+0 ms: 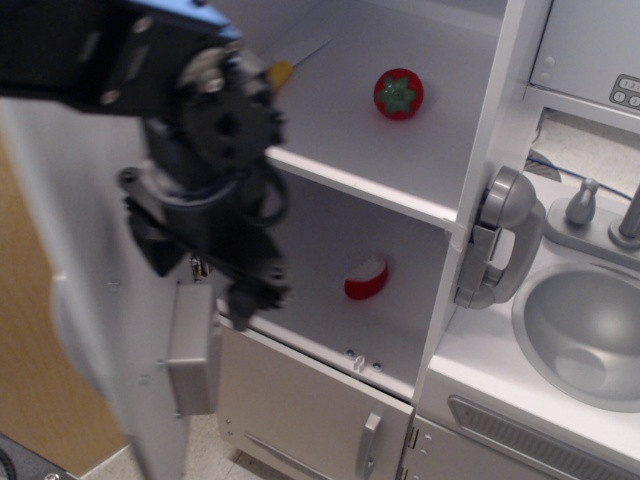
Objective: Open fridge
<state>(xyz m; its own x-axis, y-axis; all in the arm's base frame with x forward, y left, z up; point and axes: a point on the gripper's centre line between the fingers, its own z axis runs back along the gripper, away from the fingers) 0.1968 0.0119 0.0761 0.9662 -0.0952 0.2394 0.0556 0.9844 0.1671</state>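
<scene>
The fridge (400,170) stands open, showing its white interior and a shelf (360,185). Its big door (100,290) is swung far out to the left, inner face towards me, with a grey box (193,350) on that face; the handle is a blurred pale curve past the door's left edge. My black gripper (252,292) hangs in front of the opening, just right of the door's inner face. It is blurred, and I cannot see whether it touches the door or how its fingers stand. A red tomato toy (399,93) lies on the upper shelf and a red-and-white piece (367,279) lies below.
A yellow-handled knife lies at the left of the upper shelf. The smaller lower door (320,410) with a short handle (368,445) is shut. A grey phone handset (500,240) hangs right of the opening, beside the sink (585,335) and faucet (628,215). A wooden wall is behind the door.
</scene>
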